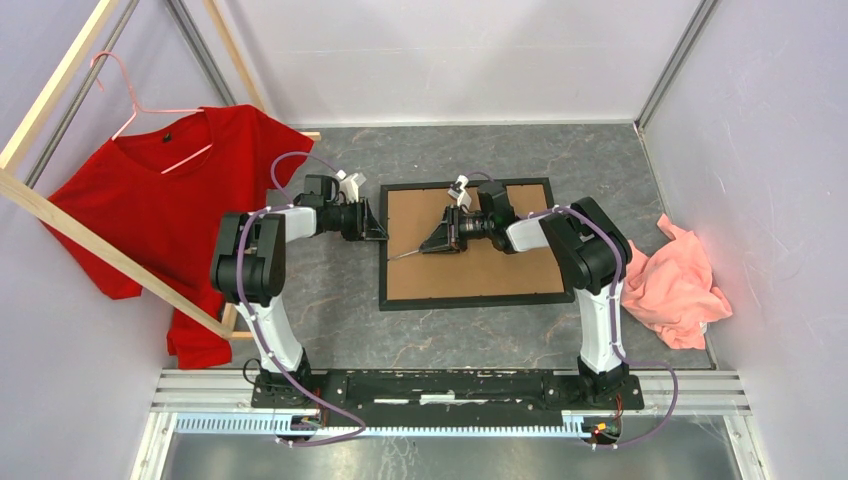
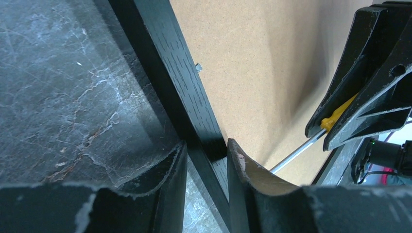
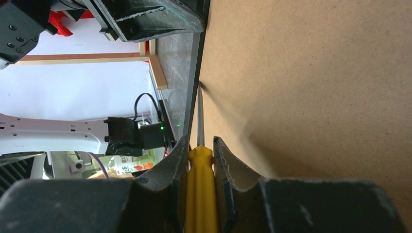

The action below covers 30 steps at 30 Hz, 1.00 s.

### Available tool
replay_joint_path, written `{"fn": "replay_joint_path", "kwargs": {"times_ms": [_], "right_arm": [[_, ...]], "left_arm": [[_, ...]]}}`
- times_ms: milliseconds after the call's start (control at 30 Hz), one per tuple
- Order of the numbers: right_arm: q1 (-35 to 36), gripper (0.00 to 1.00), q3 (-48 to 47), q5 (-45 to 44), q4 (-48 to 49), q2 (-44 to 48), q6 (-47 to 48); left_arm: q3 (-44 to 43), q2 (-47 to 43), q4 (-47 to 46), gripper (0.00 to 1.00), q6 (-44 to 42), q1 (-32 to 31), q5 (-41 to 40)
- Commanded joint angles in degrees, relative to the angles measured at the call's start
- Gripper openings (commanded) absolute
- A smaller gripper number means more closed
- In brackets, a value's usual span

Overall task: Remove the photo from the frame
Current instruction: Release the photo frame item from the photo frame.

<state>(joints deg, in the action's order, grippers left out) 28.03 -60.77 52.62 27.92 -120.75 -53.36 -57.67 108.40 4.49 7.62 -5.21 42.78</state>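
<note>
Currently frame (image 1: 470,302) lies face-down on tabletop (image 1: 330,320), backing board (image 1: 480,275) up; photo hidden, presumably beneath. At frame's left rail, left end effector (image 2: 206,160) pinches it; right end effector (image 3: 200,145), over board, pinches screwdriver (image 3: 199,194), shaft aimed at that rail's inner edge.

Top cam sat high above & behind the arm bases (image 1: 430,385), facing down over the whole desk (image 1: 330,300), far off. L wrist cam sat v. close behind the left fingers (image 2: 167,179), facing along the frame (image 2: 180,82) rail twd the backing board (image 2: 252,63); the right fingers (image 2: 359,63) showed at its right edge. R wrist cam looked past its own fingers along the screwdriver (image 3: 199,194), the left fingers at its top edge. All 3 views shared the frame's left rail & the board.
</note>
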Motion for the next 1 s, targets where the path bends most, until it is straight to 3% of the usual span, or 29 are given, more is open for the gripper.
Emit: {"fn": "replay_joint_path", "kwargs": {"times_ms": [0, 733, 967], "right_arm": [[0.6, 0.0, -0.8, 0.1, 0.7, -1.1, -0.9], [4.3, 0.0, -1.2, 0.4, 5.3, -4.9, -6.1], [5.9, 0.0, -2.2, 0.1, 2.9, -5.8, -4.6]], "left_arm": [[1.2, 2.8, -3.3, 0.32, 0.8, -0.8, -1.2], [3.1, 2.7, -6.0, 0.21, 4.1, -0.8, -3.5], [3.9, 2.3, -7.3, 0.12, 5.4, -0.9, -5.3]]}}
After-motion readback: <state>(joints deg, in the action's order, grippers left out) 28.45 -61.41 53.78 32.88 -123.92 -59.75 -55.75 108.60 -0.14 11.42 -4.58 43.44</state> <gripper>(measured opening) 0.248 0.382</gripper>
